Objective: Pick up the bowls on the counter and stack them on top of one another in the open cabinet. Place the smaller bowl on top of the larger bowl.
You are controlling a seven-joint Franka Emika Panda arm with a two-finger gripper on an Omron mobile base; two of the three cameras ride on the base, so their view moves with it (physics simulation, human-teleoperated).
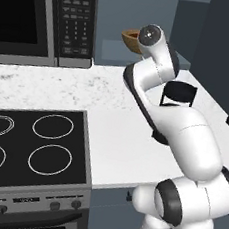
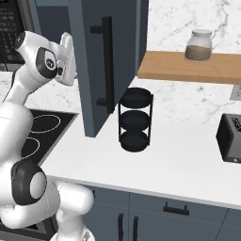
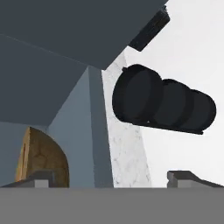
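The larger bowl (image 1: 130,38), light tan wood, sits on the shelf of the open cabinet (image 1: 111,49), just left of my hand (image 1: 151,36). In the hand view its grained side (image 3: 41,158) stands right by the left fingertip (image 3: 40,177), inside the slate recess (image 3: 65,65). My gripper (image 3: 113,178) is open, its jaws wide apart with nothing between them. The smaller bowl sits inside the larger one. The white counter (image 1: 114,131) runs below the cabinet.
A black three-tier rack (image 2: 135,120) stands on the counter right of the open cabinet door (image 2: 108,61). The microwave (image 1: 42,17) and the stovetop (image 1: 32,147) lie to the left. A toaster (image 2: 230,139) and a jar (image 2: 200,45) on a wooden shelf are at the far right.
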